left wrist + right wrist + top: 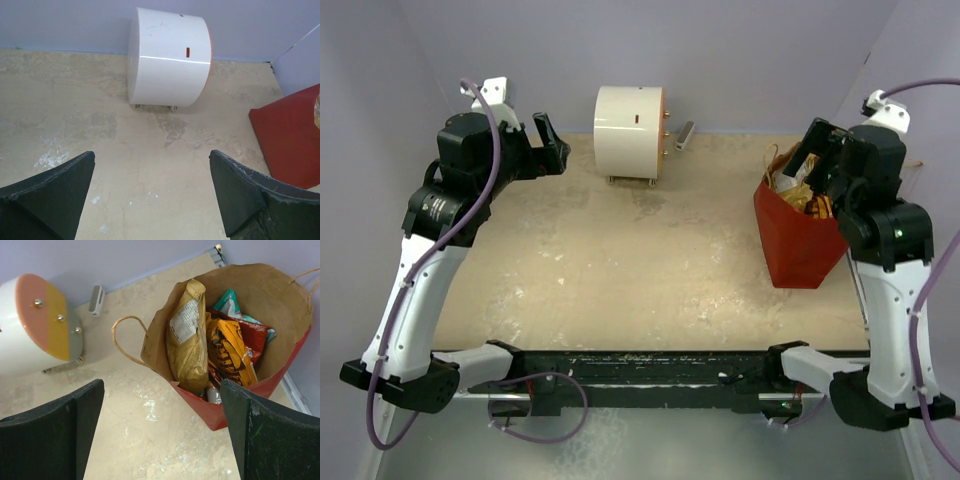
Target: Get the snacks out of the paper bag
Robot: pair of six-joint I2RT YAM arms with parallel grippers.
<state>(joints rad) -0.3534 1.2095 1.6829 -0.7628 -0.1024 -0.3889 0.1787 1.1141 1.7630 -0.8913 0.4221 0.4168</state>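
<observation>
snacks (pixel 189 335) in paper bag (pixel 280 300) — white cylinder (pixel 628 120) apart — left gripper (pixel 151 156), right gripper (pixel 162 385) agape, empty

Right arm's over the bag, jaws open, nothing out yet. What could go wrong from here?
The gold packet and orange packet stand pressed together in the paper bag; the right gripper may catch both, or the wall.
The bag stands free, the left gripper far off by the white cylinder; a pull might lift or tip it.

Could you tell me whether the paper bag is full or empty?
Full: the paper bag holds a gold packet, an orange chip bag, a red packet and a teal packet.
</observation>
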